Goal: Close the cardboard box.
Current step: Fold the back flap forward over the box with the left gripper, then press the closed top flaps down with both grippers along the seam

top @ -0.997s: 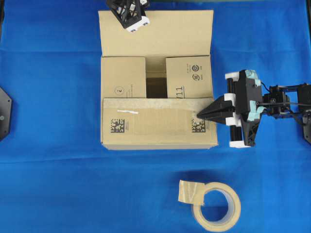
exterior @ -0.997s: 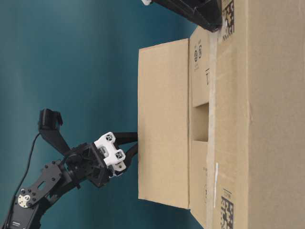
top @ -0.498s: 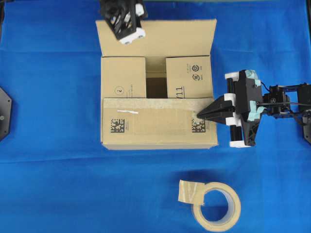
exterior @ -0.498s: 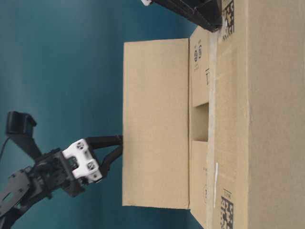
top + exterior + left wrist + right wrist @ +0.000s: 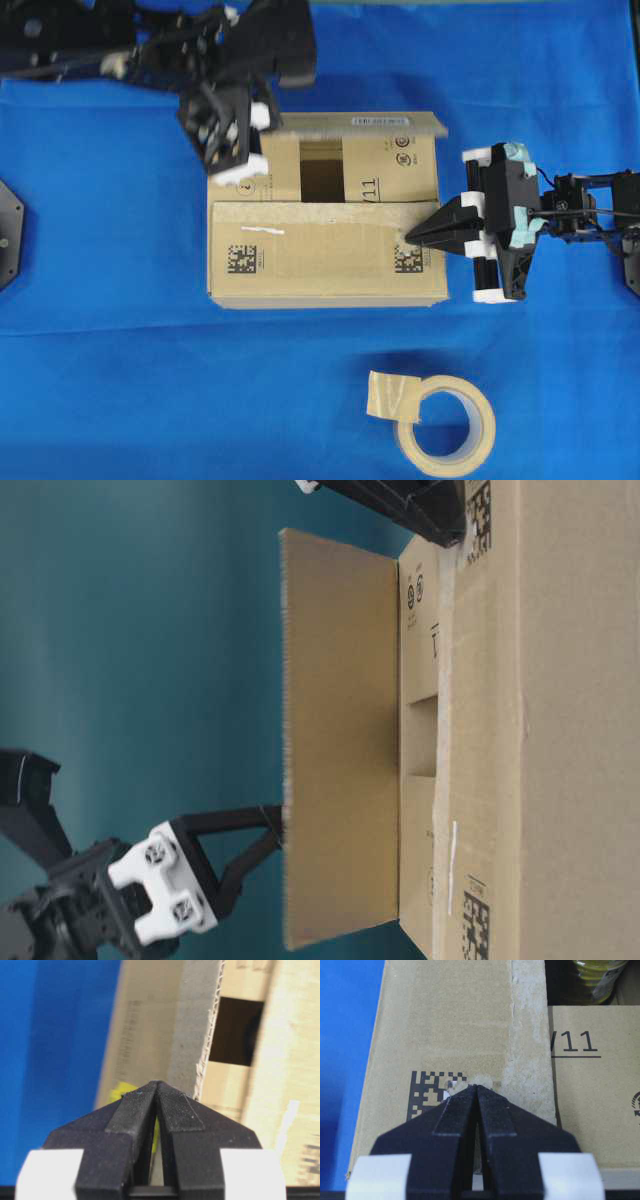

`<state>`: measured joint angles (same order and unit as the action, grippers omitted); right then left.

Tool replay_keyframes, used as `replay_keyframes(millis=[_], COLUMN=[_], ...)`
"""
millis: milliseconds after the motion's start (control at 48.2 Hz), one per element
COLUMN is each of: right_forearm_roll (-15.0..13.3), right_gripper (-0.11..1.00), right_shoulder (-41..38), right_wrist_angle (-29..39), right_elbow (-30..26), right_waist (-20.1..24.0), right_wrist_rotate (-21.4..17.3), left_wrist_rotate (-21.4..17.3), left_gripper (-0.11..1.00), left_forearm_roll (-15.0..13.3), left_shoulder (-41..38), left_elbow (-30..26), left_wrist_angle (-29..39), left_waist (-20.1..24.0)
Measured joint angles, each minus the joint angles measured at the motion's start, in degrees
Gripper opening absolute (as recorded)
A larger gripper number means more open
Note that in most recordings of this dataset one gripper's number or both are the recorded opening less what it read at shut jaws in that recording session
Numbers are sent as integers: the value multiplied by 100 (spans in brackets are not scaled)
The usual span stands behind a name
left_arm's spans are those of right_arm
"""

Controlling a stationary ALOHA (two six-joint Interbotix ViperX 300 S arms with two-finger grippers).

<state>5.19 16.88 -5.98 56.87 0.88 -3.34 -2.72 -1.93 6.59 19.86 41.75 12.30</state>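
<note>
Cardboard fills the middle of your overhead view: the cardboard box (image 5: 326, 215) sits on the blue cloth (image 5: 120, 380) with its long axis running left to right, its near flap folded flat over the top, its far flap standing on edge, and a dark gap open between the two short flaps. Your left gripper (image 5: 232, 140) is at the far flap's left end; your right gripper (image 5: 412, 236) touches the near flap's right end, jaws pinched together. A beige tape roll (image 5: 441, 419) lies well apart, nearer the front. From table level you see the far flap upright, its corrugated edge rough, with the left gripper (image 5: 277, 828) against it. Your left wrist view shows the jaws closed to a slit beside that edge. Your right wrist view shows closed tips on a QR print (image 5: 432, 1091), and a yellow-green container (image 5: 592, 975) inside the box.
</note>
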Motion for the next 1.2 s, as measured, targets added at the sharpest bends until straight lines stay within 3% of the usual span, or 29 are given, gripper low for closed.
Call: replay_keyframes(millis=[249,623,1204], right_forearm_roll=[0,-9,-9], right_gripper=[0,0,0], right_shoulder=[26,26,26], right_wrist_angle=[-9,-9,-264], right_elbow=[0,0,9], right_waist=[-9,-62,-589], right_wrist_rotate=[0,0,0], left_wrist_rotate=[466,1230,1239], left_gripper=[0,0,0], left_forearm_roll=[0,0,0], left_shoulder=[272,220,220], left_elbow=[923,2092,2268], left_wrist_angle=[-1134,-2830,-3190], left_waist=[-422,-483,-615])
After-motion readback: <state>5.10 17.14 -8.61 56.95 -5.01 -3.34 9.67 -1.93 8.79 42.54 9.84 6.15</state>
